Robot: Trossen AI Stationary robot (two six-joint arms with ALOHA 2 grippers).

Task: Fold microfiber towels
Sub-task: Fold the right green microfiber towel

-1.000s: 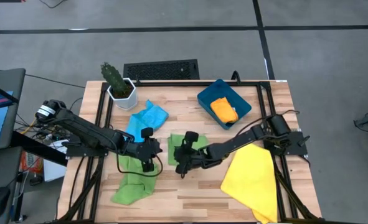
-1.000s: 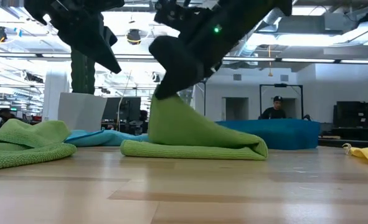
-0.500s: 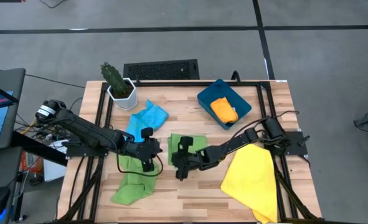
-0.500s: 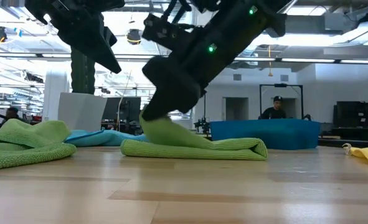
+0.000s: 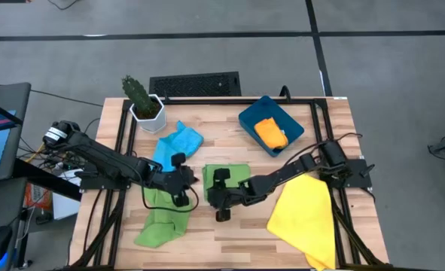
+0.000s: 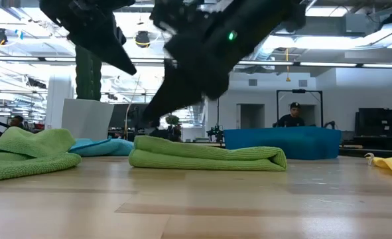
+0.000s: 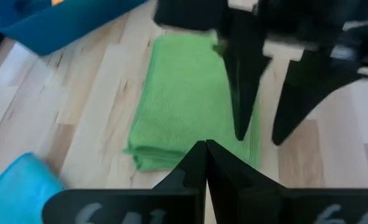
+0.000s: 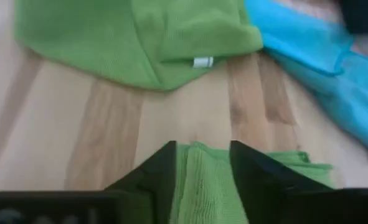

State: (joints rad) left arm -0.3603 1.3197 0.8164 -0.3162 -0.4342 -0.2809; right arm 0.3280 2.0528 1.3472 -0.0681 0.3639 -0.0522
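A folded green towel [image 5: 231,175] [image 6: 209,156] lies flat at the table's middle. My right gripper [image 5: 216,202] [image 8: 202,155] stands open just over its near left edge, one finger to each side of that edge [image 7: 258,134]; the low view shows its fingers [image 6: 152,123] slightly above the cloth. My left gripper [image 5: 184,186] [image 7: 205,149] hangs shut, holding nothing, higher up on that towel's left. A crumpled green towel [image 5: 160,220] lies at the near left. A light blue towel [image 5: 178,141] lies behind it and a yellow one [image 5: 306,214] at the near right. An orange towel [image 5: 271,132] lies in the bin.
The teal bin [image 5: 249,120] stands at the far right. A potted cactus [image 5: 143,102] stands at the far left corner. The yellow towel reaches over the table's near right edge. Bare wood lies along the near edge. A person [image 6: 294,114] stands far behind the table.
My right gripper has carried the folded green towel's raised flap down toward the table's near left, rolled its wrist, then opened and let go. The flap, peaked a second ago, now lies flat on the layers beneath; the towel's right end stayed where it was.
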